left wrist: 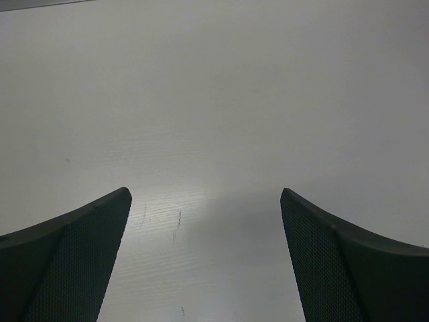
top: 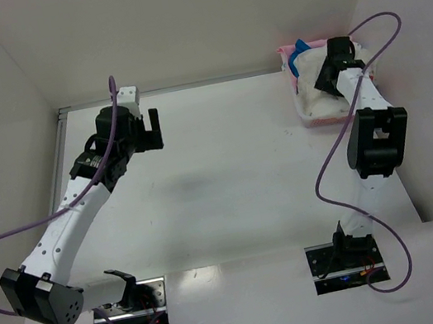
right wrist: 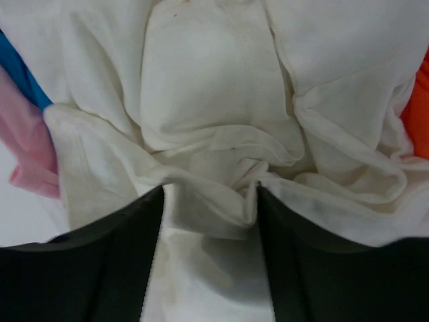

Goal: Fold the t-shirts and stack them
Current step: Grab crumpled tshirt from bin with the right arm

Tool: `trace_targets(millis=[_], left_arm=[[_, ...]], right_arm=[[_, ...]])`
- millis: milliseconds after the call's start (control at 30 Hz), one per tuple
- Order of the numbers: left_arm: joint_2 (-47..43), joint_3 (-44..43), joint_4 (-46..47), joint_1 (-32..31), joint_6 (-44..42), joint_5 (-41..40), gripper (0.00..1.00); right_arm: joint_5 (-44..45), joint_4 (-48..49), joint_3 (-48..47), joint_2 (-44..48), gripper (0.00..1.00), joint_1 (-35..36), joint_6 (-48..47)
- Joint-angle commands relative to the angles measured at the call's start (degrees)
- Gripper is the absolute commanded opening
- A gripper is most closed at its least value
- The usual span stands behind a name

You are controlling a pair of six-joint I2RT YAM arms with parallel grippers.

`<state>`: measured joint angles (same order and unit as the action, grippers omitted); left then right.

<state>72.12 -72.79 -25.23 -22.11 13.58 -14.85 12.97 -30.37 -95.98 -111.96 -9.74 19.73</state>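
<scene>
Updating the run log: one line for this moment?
left gripper open, over table | right gripper pinching off-white t-shirt | folding not begun

The off-white t-shirt (right wrist: pixel 221 100) is plain, without any print, and has a faint yellowish tint in its lower part. Beside it, the blue t-shirt (right wrist: pixel 20 67) is bright, the pink t-shirt (right wrist: pixel 27 147) is pale, and the orange-red t-shirt (right wrist: pixel 417 107) is vivid. The right hand (right wrist: pixel 209 189) is black. The left hand (left wrist: pixel 206 194) is also black, with a fine dotted mesh pattern. The desk (left wrist: pixel 214 100) is white with a few small grey marks. The left arm (top: pixel 76 220) and the right arm (top: pixel 358 91) are white with black joints. The cables (top: pixel 11 236) are purple.
</scene>
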Motion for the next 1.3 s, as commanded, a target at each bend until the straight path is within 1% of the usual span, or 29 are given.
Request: trace_targets(millis=[0, 33, 67, 100, 167, 200, 233, 300, 333, 400, 467, 567, 633, 667, 767, 800, 833, 867, 900, 933, 967, 1000, 1033, 1067, 1100, 1133, 1167, 1233, 1267], left_arm=[[-1.5, -0.2, 2.6, -0.1, -0.8, -0.9, 1.00], [-1.5, -0.2, 2.6, -0.1, -0.8, -0.9, 1.00], [-1.5, -0.2, 2.6, -0.1, -0.8, -0.9, 1.00], [-1.5, -0.2, 2.6, -0.1, -0.8, -0.9, 1.00], [-1.5, -0.2, 2.6, -0.1, -0.8, -0.3, 1.00], [-1.5, -0.2, 3.2, -0.1, -0.8, 0.4, 1.00], [-1.5, -0.2, 3.2, -0.1, -0.8, 0.4, 1.00], [-1.5, -0.9, 3.8, -0.1, -0.8, 1.9, 1.00], [-0.9, -0.9, 3.8, -0.1, -0.8, 3.7, 1.00], [-0.9, -1.6, 5.1, -0.1, -0.8, 6.4, 1.00], [-0.3, -3.1, 6.0, -0.1, -2.8, 13.7, 1.00], [0.3, -4.7, 6.8, -0.1, -4.2, 21.6, 1.00], [0.9, -6.6, 6.8, -0.1, -3.7, 22.2, 1.00], [1.5, -6.7, 6.8, -0.1, -3.7, 22.2, 1.00], [1.5, -8.1, 6.8, -0.1, -3.1, 22.8, 1.00], [0.9, -8.1, 6.8, -0.1, -3.1, 23.7, 1.00], [0.2, -8.1, 6.8, -0.1, -2.3, 24.5, 1.00], [0.2, -8.1, 6.8, -0.1, -1.6, 24.5, 1.00], [-1.0, -8.1, 6.8, -0.1, -1.5, 25.4, 1.00], [-1.0, -8.1, 6.8, -0.1, -1.0, 26.1, 1.00], [-2.0, -7.3, 7.3, -0.1, -1.0, 26.1, 1.00], [-2.5, -7.3, 7.3, -0.1, -0.5, 26.7, 1.00], [-3.3, -6.5, 7.3, -0.1, -0.5, 26.7, 1.00], [-3.3, -6.0, 7.3, -0.1, -0.5, 26.7, 1.00], [-3.9, -6.0, 7.3, -0.1, -0.5, 26.7, 1.00], [-3.9, -5.4, 7.3, -0.1, -0.5, 26.0, 1.00], [-3.9, -5.4, 7.3, -0.1, -0.5, 26.0, 1.00], [-4.4, -4.8, 7.3, -0.1, 0.0, 26.0, 1.00], [-4.4, -4.8, 7.3, -0.1, 0.0, 26.0, 1.00]], right_arm=[[-0.9, 1.7, -0.3, -0.7, 0.55, 0.2, 0.0], [-0.9, 1.1, -0.3, -0.7, 0.48, 0.2, 0.0], [-0.9, 0.6, -1.0, -0.7, 0.34, 0.2, 0.0], [-0.9, 0.6, -1.0, 0.1, 0.29, 0.2, 0.0], [-0.9, 0.6, -1.5, 1.4, 0.26, 0.2, 0.0], [-0.9, 0.0, -2.1, 3.0, 0.26, 0.2, 0.0], [-2.3, 0.0, -3.1, 3.9, 0.24, 0.2, 0.0], [-5.1, -0.6, -4.5, 5.7, 0.24, 0.2, -0.5], [-7.2, -1.3, -6.6, 7.4, 0.24, 0.2, -0.5], [-13.9, -1.8, -8.9, 9.2, 0.24, 0.2, -1.0], [-19.9, -1.8, -9.7, 12.8, 0.24, 0.2, 0.0], [-24.5, -0.1, -9.7, 18.2, 0.25, 1.2, 1.9], [-25.3, -0.1, -10.5, 20.8, 0.27, 3.1, 1.9], [-25.3, -0.1, -10.5, 23.4, 0.28, 6.4, 1.1], [-20.5, 0.4, -9.9, 27.1, 0.28, 12.3, 0.2], [-18.8, 0.4, -9.3, 29.3, 0.28, 16.0, 1.2], [-17.7, 0.4, -8.1, 30.1, 0.27, 17.5, 2.1], [-17.7, 0.4, -7.2, 30.9, 0.28, 18.7, 2.8], [-17.7, -0.2, -4.8, 32.6, 0.33, 20.3, 4.6], [-16.7, -0.2, -2.9, 33.6, 0.36, 20.3, 5.8], [-16.7, -0.2, -0.5, 35.0, 0.41, 20.3, 5.9], [-15.4, 0.7, 3.7, 36.4, 0.52, 20.3, 5.9], [-13.6, 1.3, 5.4, 38.8, 0.60, 20.3, 6.4], [-10.0, 1.3, 6.8, 39.9, 0.67, 20.3, 6.4], [-8.0, 1.3, 8.3, 40.7, 0.72, 20.3, 6.4], [-6.7, 0.8, 8.3, 41.2, 0.85, 20.3, 5.3], [-4.7, 0.8, 9.0, 41.2, 0.92, 20.3, 4.4], [-1.7, -0.7, 8.4, 41.2, 1.00, 20.3, 2.5], [0.4, -1.3, 8.4, 39.4, 1.00, 20.3, 2.5]])
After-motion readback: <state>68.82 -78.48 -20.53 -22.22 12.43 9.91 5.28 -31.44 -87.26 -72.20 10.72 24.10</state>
